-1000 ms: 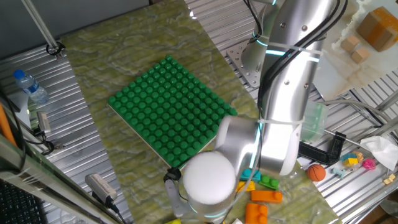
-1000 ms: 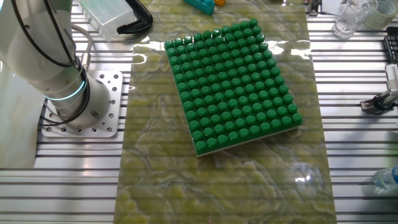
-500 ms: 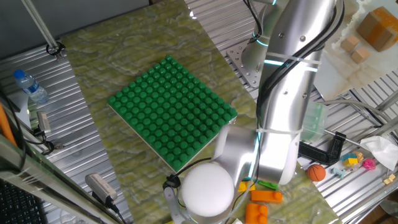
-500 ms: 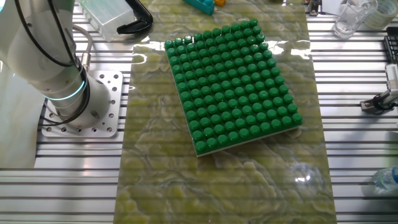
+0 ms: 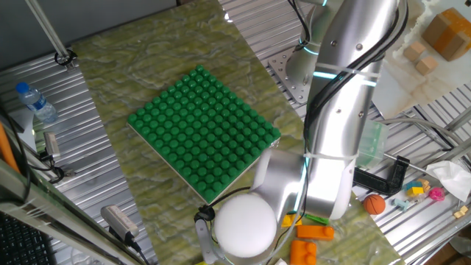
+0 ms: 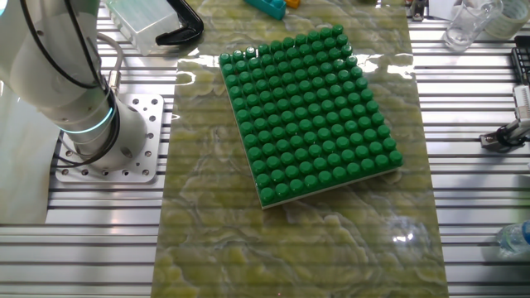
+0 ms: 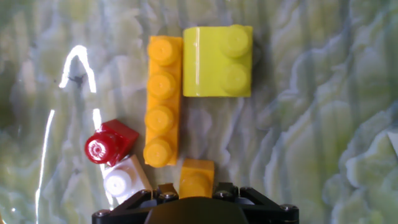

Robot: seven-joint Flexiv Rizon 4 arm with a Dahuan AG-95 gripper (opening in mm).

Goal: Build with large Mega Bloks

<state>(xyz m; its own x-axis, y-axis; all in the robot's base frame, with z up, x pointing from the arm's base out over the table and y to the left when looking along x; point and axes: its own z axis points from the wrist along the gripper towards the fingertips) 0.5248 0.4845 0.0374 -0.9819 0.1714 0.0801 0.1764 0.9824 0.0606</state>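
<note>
In the hand view a long orange-yellow four-stud brick lies on the marbled mat. A yellow-green two-stud brick touches its right side. A small orange one-stud brick sits just below them, against the black body of my gripper. The fingers show at the bottom edge there. In one fixed view the arm's wrist hangs low over the brick pile and hides the gripper. Two orange bricks and a sliver of a green brick peek out beside it. The green baseplate carries no bricks.
A red piece and a white piece lie left of the long brick. An orange ball, a black bracket and small toys sit to the right. A cyan brick lies beyond the baseplate. A water bottle stands at the left.
The wrist dropped lower over the brick pile between a second and half a second ago, covering the cyan and green bricks. Since then nothing has moved.
</note>
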